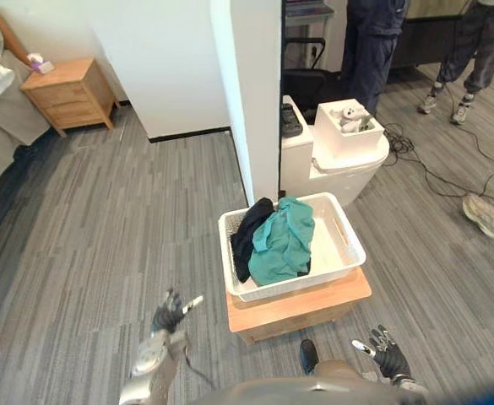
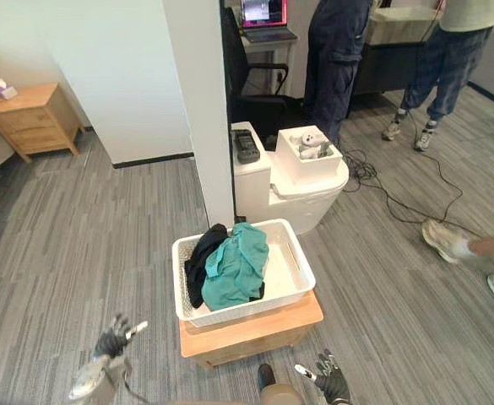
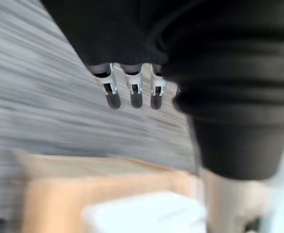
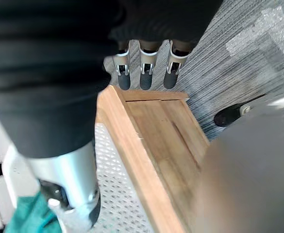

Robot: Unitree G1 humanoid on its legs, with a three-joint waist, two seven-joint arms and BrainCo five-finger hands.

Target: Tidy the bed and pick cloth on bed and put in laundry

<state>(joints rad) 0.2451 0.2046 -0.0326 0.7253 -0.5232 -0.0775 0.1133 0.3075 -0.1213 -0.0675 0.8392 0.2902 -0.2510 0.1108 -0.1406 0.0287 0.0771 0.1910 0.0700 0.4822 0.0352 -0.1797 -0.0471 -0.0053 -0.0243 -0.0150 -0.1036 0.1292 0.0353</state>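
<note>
Cloth [image 1: 282, 240] is heaped in basket [image 1: 297, 288], ahead of and between left hand [image 1: 169, 314] and right hand [image 1: 388, 353]; all fingers are held apart, empty.

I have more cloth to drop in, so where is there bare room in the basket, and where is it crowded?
Bare room: the right side of the white basket, between the teal cloth and its right wall. Crowded: its left half, with the black cloth along the left wall and the teal cloth heaped beside it.
</note>
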